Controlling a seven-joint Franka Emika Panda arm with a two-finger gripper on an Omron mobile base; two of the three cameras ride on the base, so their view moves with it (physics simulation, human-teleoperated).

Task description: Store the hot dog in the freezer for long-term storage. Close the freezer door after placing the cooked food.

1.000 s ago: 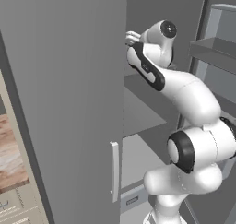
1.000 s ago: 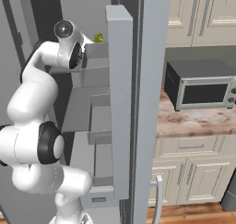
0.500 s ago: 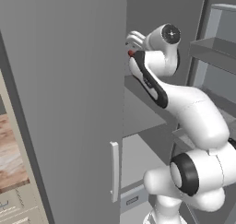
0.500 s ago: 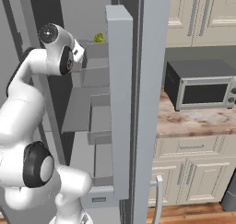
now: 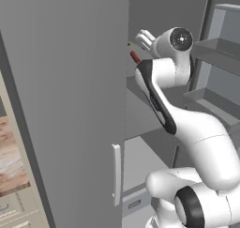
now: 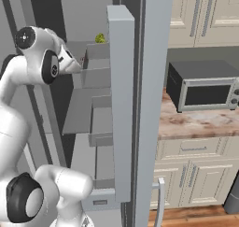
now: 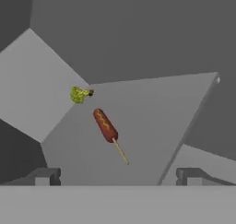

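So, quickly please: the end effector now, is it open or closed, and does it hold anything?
End effector: open and holding nothing; the hot dog lies free on the freezer shelf ahead of the fingertips.

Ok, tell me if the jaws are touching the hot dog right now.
Apart. In the hand view the hot dog lies on the freezer shelf, well beyond the gripper, whose open jaws have bare shelf between them and it.

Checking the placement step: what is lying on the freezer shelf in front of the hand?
On the flat grey freezer shelf lies the hot dog on its thin stick, with a small green leafy item just beyond it. The gripper is apart from both.
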